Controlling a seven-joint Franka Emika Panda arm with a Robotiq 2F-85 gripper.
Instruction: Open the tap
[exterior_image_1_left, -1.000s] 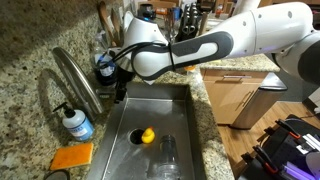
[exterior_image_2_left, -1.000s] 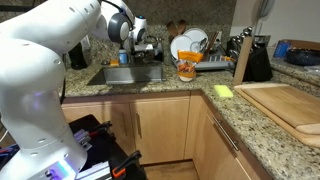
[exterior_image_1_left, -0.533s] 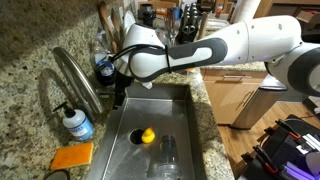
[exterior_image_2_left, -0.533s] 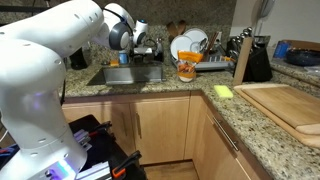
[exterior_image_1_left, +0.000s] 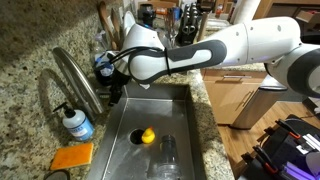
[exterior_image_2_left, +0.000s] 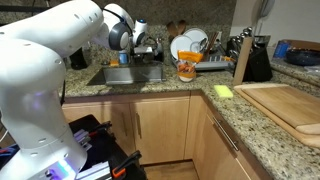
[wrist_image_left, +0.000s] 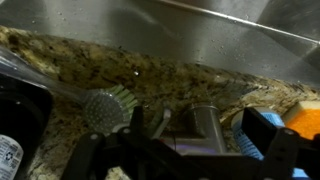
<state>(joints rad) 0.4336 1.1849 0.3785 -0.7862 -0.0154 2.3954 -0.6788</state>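
Observation:
The tap (exterior_image_1_left: 72, 78) is a tall brushed-steel gooseneck that arches over the left side of the sink (exterior_image_1_left: 178, 120). My gripper (exterior_image_1_left: 110, 88) is low behind the sink, at the foot of the tap. In the wrist view a short steel cylinder of the tap (wrist_image_left: 206, 122) stands between my two dark fingers (wrist_image_left: 197, 126), with a gap on each side. The gripper is open and holds nothing. In an exterior view my gripper (exterior_image_2_left: 136, 46) hangs over the back of the sink (exterior_image_2_left: 125, 76), and the arm hides most of the tap.
A clear pump bottle of blue liquid (exterior_image_1_left: 76, 123) and an orange sponge (exterior_image_1_left: 72, 156) sit left of the sink. A yellow object (exterior_image_1_left: 147, 136) and a glass (exterior_image_1_left: 167, 154) lie in the basin. A dish brush (wrist_image_left: 104, 106) lies on the granite. A dish rack (exterior_image_2_left: 192, 46) stands nearby.
My gripper has moved slightly lower and closer to the foot of the tap. Nothing else has moved.

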